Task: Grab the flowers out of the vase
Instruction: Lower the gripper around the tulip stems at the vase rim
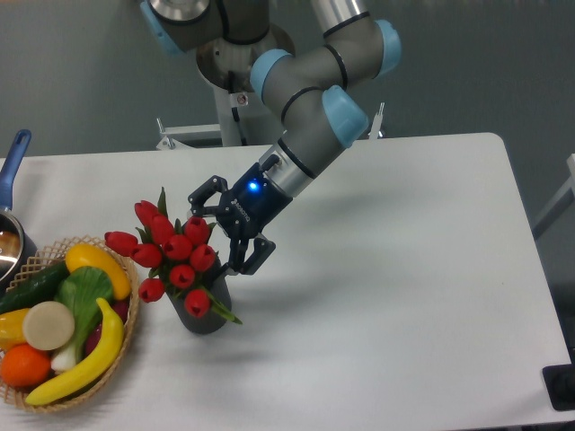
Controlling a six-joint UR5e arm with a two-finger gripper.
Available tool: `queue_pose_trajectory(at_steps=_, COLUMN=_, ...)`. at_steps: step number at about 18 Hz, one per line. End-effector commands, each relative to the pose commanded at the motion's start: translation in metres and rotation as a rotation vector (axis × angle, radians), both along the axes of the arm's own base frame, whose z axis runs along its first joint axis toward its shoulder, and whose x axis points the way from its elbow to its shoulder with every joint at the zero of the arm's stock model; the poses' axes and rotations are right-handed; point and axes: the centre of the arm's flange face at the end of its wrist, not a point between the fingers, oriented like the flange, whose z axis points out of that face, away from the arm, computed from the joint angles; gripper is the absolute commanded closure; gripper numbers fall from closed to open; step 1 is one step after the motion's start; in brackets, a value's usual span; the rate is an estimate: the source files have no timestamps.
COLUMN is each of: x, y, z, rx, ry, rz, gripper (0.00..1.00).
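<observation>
Closing in for the grasp: black two-finger gripper (221,233) with jaws spread and empty beside red tulip bunch (171,250) sitting in dark matte cylinder vase (208,310) on white counter (386,296); next needing jaws straddling the stems.

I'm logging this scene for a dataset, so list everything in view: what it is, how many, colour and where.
flowers: one bunch, about ten red tulip buds with green leaves, standing in the vase
vase: one, dark grey-black, left of table centre
basket: one, woven tan, front left corner
banana: one, yellow, in the basket
orange: one, in the basket
cucumber: one, dark green, in the basket
pot: one, blue handle, left edge, partly cut off
table: one, white
arm: one, grey with light blue joints, reaching from the back
gripper: one, black, open, right beside the flowers
</observation>
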Motion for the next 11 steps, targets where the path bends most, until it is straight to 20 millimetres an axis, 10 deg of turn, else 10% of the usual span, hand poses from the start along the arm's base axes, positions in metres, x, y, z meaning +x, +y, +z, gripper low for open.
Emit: queue_pose_trajectory(at_steps=11, x=0.012, y=0.01, z=-0.007, rx=-0.014, ry=-0.018, rz=-0.023, gripper=0.0)
